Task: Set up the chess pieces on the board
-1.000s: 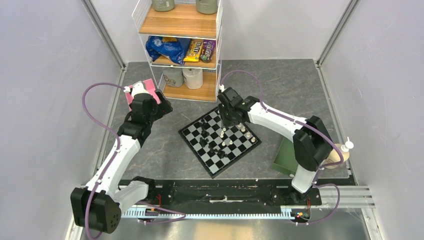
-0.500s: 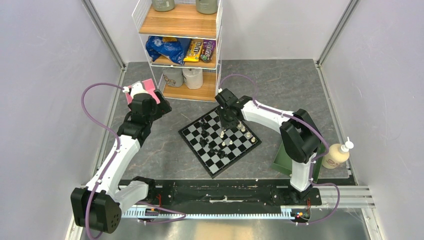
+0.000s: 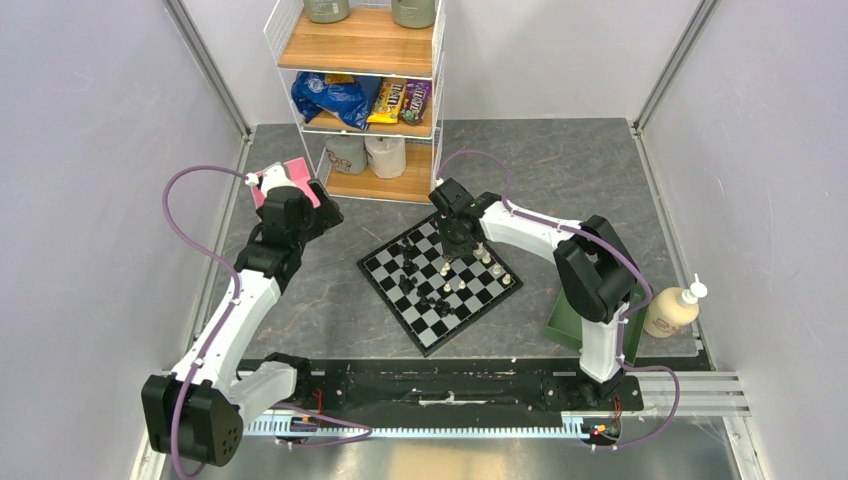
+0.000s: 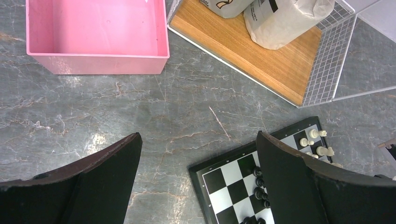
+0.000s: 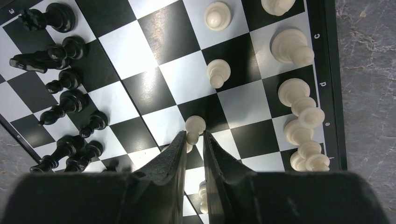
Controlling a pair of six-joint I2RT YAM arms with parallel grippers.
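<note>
The board [image 3: 437,283] lies on the grey floor in front of the shelf. Black chess pieces [image 3: 408,262] crowd its left half and cream chess pieces [image 3: 487,259] its right edge. My right gripper [image 3: 446,262] is over the board's middle, shut on a cream pawn [image 5: 194,126] whose base sticks out past the fingertips [image 5: 179,140]. I cannot tell whether the pawn touches the board. Other cream pieces [image 5: 302,112] stand along the rim, black ones [image 5: 65,95] on the left. My left gripper [image 4: 196,154] is open and empty above the floor by the board's corner [image 4: 243,179].
A pink box [image 3: 283,180] sits behind the left gripper, also in the left wrist view [image 4: 95,35]. The wire shelf [image 3: 366,100] with paper rolls and snacks stands behind the board. A green tray [image 3: 566,318] and a soap bottle [image 3: 672,310] are at the right.
The right arm's elbow has swung left toward the board, uncovering the soap bottle, and its gripper has shifted slightly left over the board. The left arm has not moved.
</note>
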